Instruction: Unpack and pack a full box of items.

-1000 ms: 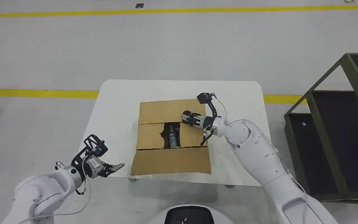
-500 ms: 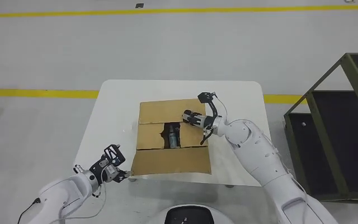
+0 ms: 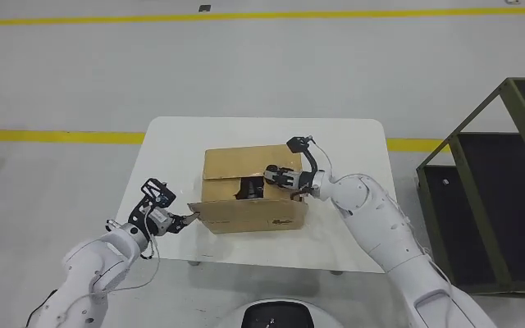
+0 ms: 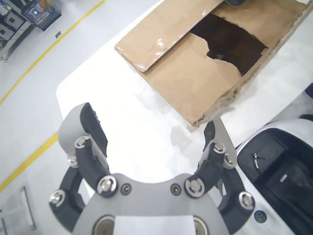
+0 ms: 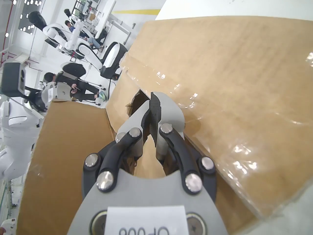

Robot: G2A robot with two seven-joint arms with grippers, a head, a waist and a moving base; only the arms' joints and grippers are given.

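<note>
On the white desk point(image 3: 164, 156) the box point(image 3: 246, 160) stands in the middle, and its near flap point(image 3: 246, 217), long axis across me, meets at its left corner one finger of my wide-apart left claw point(image 4: 149, 119), while my right claw point(image 5: 149, 108), pinched together, sits at the opening.

Left jaws wide, right jaws together.

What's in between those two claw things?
Only cardboard: between the left gripper and the right gripper lies the box, with its near flap raised. The top view shows it.
</note>
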